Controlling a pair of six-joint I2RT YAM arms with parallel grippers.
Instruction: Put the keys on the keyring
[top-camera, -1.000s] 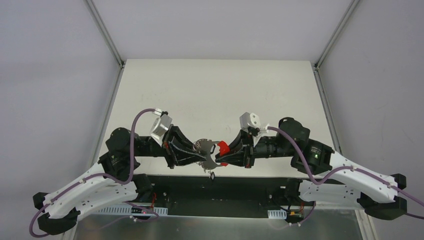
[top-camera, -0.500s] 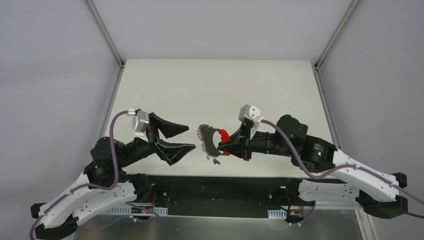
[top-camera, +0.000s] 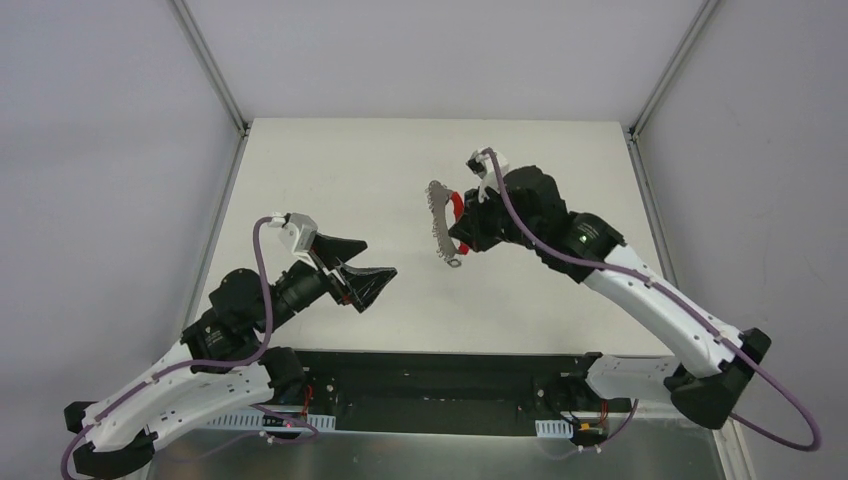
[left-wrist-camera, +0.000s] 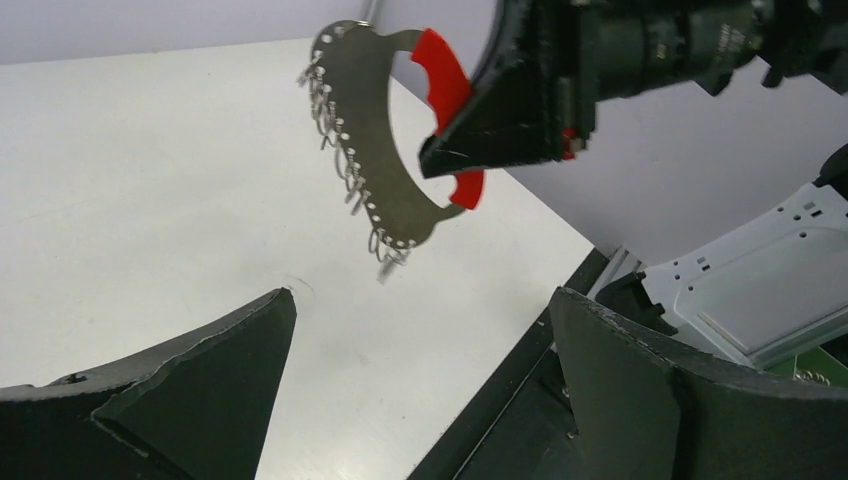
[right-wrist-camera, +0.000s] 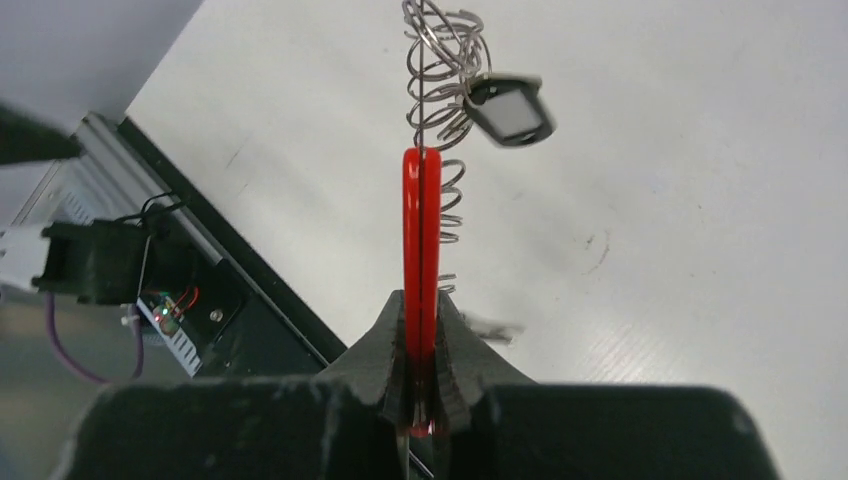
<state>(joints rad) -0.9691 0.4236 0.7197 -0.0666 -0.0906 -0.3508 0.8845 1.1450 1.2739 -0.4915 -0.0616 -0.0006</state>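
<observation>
The keyring (top-camera: 437, 222) hangs in the air over the table's middle: a grey curved strap (left-wrist-camera: 372, 175) lined with thin wire loops (right-wrist-camera: 440, 60) and joined to a red tag (left-wrist-camera: 441, 78). My right gripper (top-camera: 462, 226) is shut on the red tag (right-wrist-camera: 421, 240), which stands edge-on between its fingers (right-wrist-camera: 455, 335). A tiny key (right-wrist-camera: 511, 111) with a dark head dangles from the loops at the strap's far end. My left gripper (top-camera: 378, 257) stands wide open to the left of the keyring, apart from it, with nothing between its fingers (left-wrist-camera: 225, 345).
The white table (top-camera: 350, 170) lies beneath both arms. A black rail (top-camera: 440, 365) runs along its near edge, with exposed electronics (right-wrist-camera: 165, 310) just below it. Metal frame posts (top-camera: 212, 70) rise at the table's back corners.
My left gripper opened and drew away from the keyring. The right arm carried the keyring down and toward the far middle of the table.
</observation>
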